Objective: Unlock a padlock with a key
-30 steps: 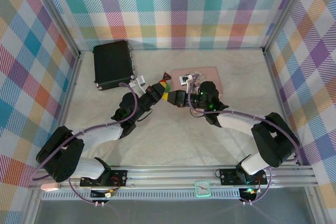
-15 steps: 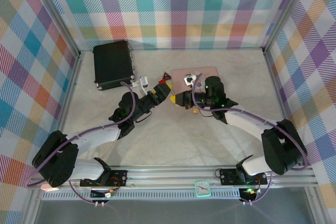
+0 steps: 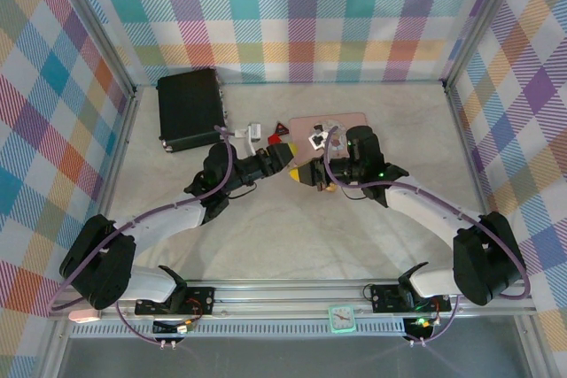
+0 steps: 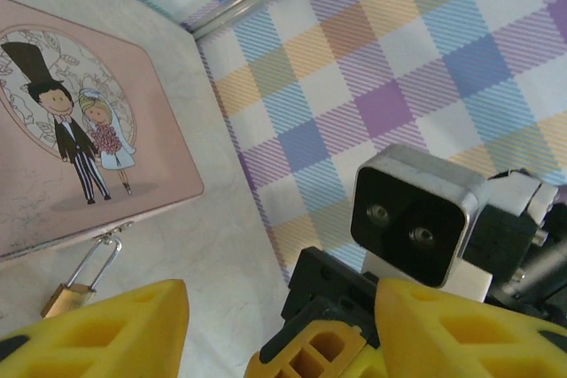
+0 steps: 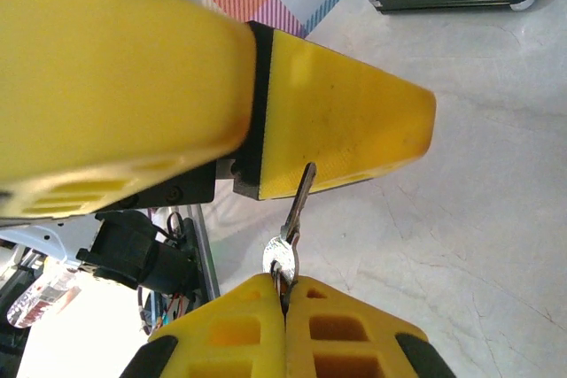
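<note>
My right gripper (image 5: 285, 282) is shut on the ring end of the small grey key (image 5: 299, 201). The key's blade sticks up against the pad of one left finger (image 5: 345, 121). My left gripper (image 4: 282, 303) is open, its yellow fingers wide apart with the right gripper's tip between them. The brass padlock (image 4: 62, 297) hangs by its silver shackle from the latch of the pink box (image 4: 133, 104), on the floor just in front of the box. In the top view the left gripper (image 3: 287, 156) and the right gripper (image 3: 307, 172) meet in front of the pink box (image 3: 347, 120).
A black case (image 3: 189, 109) lies at the back left. A red triangular piece (image 3: 280, 128) sits left of the pink box. Checked walls close off the sides and back. A small clock (image 3: 341, 317) sits on the front rail.
My left gripper has opened from shut and moved a little to the right. My right gripper, still shut on the key, has swung a little to the right and now sits between the left fingers.
</note>
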